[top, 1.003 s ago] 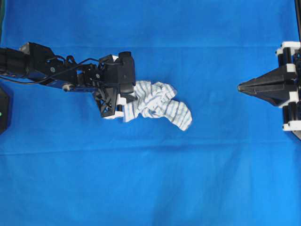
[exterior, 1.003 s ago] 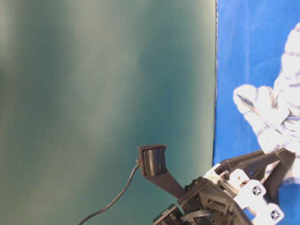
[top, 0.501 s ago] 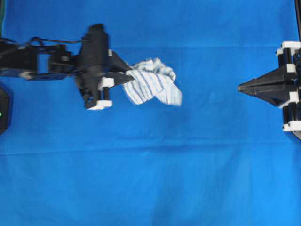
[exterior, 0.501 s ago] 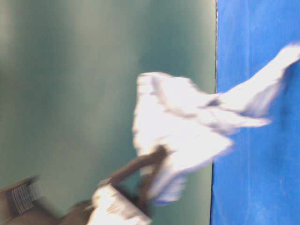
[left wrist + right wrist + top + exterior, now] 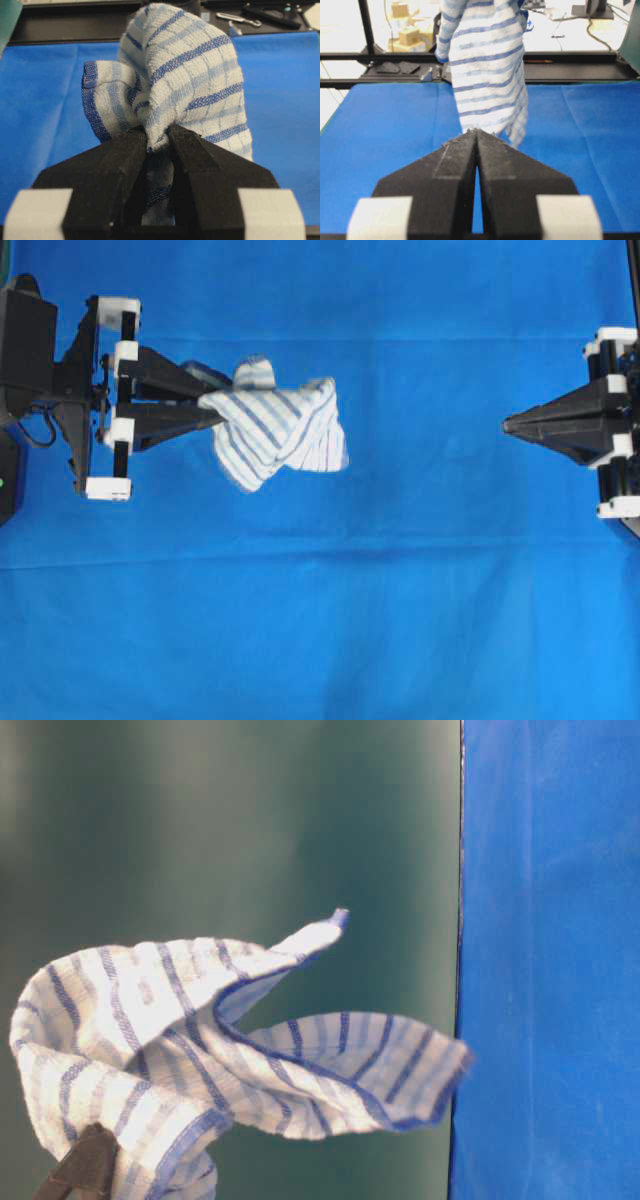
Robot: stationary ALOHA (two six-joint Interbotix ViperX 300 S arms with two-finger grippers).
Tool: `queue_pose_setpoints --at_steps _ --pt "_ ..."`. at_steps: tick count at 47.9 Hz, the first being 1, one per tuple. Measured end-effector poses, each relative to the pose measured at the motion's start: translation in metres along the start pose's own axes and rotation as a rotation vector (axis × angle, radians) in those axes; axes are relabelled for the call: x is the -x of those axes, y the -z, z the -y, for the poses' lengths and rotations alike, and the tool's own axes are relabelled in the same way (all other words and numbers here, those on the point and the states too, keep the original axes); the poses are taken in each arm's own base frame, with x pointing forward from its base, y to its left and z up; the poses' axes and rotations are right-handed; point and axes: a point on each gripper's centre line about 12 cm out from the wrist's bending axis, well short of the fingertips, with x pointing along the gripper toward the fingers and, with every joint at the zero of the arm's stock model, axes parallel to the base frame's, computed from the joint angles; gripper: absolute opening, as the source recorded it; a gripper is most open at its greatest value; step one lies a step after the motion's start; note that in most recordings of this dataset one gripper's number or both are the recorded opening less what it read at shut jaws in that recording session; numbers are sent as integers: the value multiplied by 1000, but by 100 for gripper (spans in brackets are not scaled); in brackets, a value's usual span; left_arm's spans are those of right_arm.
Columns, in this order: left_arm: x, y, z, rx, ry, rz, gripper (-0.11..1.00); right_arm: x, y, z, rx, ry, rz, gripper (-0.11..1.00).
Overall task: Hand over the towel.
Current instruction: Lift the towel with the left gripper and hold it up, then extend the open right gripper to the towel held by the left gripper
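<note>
The towel [image 5: 275, 430], a small white cloth with thin blue stripes, hangs in the air above the blue tablecloth. My left gripper [image 5: 212, 410] is shut on one bunched end of it; the wrist view shows the fabric pinched between the black fingers [image 5: 159, 145]. The towel also shows in the table-level view [image 5: 200, 1040], in the left wrist view [image 5: 175, 75] and far ahead in the right wrist view [image 5: 485, 70]. My right gripper [image 5: 508, 425] is shut and empty at the right edge, well apart from the towel, its tips together [image 5: 475, 132].
The blue tablecloth [image 5: 330, 610] covers the whole table. A dark green backdrop [image 5: 230, 820] stands beyond the table edge. Beyond the far edge a black frame and workshop clutter show [image 5: 395, 65].
My left gripper lifted the towel off the tablecloth and drew back to the left and upward. The towel now hangs free in the air. The right gripper has not moved.
</note>
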Motion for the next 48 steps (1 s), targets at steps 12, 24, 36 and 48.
queue_pose_setpoints --at_steps 12,24,36,48 --pt "-1 0 0 -2 1 3 8 -9 5 0 -67 3 11 3" --pt "-1 -1 0 -2 0 15 8 -47 12 1 -89 5 28 69" --pt "-1 -1 1 -1 3 19 8 -116 22 10 -93 35 -19 73" --pt "-1 -2 4 -1 12 21 8 -180 28 15 -96 46 -52 73"
